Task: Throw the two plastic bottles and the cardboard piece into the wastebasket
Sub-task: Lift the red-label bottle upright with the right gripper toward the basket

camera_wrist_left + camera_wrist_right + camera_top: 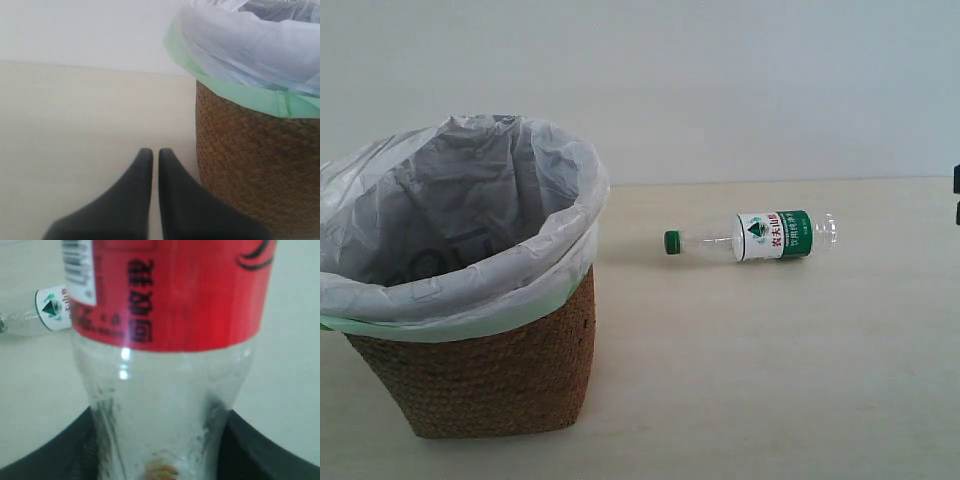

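The wastebasket [480, 370], brown wicker lined with a white bag, stands at the left of the table. The green-capped bottle [760, 236] lies on its side to the right of the basket, cap pointing toward it. In the right wrist view my right gripper [160, 420] is shut on the clear bottle with the red label [165, 365]; its cap is out of view. The green-labelled bottle [47, 310] shows behind it. My left gripper [155, 152] is shut and empty, well above the table beside the basket's wicker wall [250, 165]. The cardboard piece is not in view.
A plain pale wall stands behind the light wooden table [770, 380]. A small dark part [956, 195] pokes in at the right edge of the exterior view. The bag's green hem [235, 90] hangs over the basket rim.
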`<state>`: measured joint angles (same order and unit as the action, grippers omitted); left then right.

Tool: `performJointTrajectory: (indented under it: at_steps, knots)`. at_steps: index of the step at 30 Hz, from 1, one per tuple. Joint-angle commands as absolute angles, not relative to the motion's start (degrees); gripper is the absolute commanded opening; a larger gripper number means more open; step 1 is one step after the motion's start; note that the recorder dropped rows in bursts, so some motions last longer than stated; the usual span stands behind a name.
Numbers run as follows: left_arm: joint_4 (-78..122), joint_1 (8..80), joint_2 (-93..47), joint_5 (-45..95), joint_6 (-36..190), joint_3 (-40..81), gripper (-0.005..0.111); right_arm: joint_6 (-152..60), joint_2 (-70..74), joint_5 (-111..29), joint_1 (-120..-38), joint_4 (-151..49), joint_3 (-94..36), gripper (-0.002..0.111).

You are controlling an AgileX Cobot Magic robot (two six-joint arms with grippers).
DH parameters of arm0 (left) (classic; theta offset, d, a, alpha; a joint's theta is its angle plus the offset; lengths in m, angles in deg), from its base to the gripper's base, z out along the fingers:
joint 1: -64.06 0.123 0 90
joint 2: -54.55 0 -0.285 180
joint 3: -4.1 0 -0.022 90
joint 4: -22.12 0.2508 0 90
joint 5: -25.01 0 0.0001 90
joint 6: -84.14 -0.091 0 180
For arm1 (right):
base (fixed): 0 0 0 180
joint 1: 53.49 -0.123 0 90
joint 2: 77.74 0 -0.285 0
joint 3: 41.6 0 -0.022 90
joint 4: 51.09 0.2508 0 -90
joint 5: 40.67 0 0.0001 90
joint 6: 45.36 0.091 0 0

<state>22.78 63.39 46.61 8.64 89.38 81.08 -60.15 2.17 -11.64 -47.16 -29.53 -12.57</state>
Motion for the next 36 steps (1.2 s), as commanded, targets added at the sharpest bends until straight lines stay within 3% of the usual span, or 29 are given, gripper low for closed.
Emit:
performJointTrajectory:
  at_steps: [1, 9, 17, 23, 29, 36]
  knots:
    - [23.06, 63.51, 46.76, 8.89, 89.69, 81.31, 0.004, -57.53, 1.51, -3.78, -46.73, -32.50, -16.46, 0.000]
    - [23.06, 63.51, 46.76, 8.89, 89.69, 81.31, 0.004, -56.94, 1.52, -0.11, -47.03, -34.39, -17.01, 0.000]
    - [23.06, 63.51, 46.76, 8.89, 89.69, 81.31, 0.004, -54.64, 1.52, 0.19, -56.24, -35.54, -21.23, 0.000]
    - [23.06, 63.51, 46.76, 8.89, 89.69, 81.31, 0.004, -51.67, 1.52, 4.67, -58.04, -36.87, -25.93, 0.000]
    - [23.06, 63.51, 46.76, 8.89, 89.69, 81.31, 0.004, -56.42, 1.52, 4.47, -58.71, -27.80, -26.17, 0.000]
    - [23.06, 63.51, 46.76, 8.89, 89.69, 81.31, 0.004, -59.19, 1.63, -0.69, -66.94, -22.79, -26.28, 0.000]
